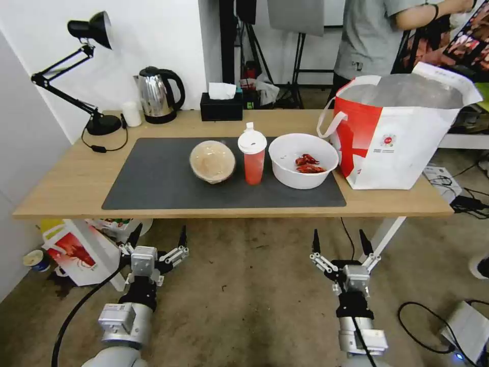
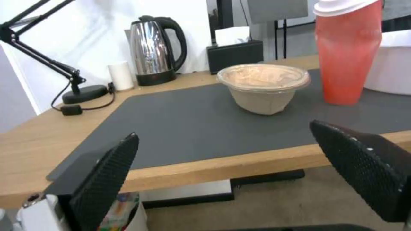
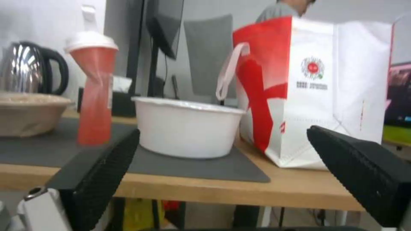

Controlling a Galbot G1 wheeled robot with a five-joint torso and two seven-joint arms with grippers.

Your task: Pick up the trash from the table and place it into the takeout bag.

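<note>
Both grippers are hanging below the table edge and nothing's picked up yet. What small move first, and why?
Probably raise the right gripper and advance it toward the white bowl. It is open, empty and below the table edge, and that bowl sits nearest the takeout bag. The left gripper, also open, can wait.

I am looking into a makeshift studio or test lab: light stands and tripod legs crowd the upper middle of the frame, cables trail over a bare concrete floor at lower right, and a plain wooden table against a white wall carries a desk lamp at upper left, a steel kettle and a black tissue box.
</note>
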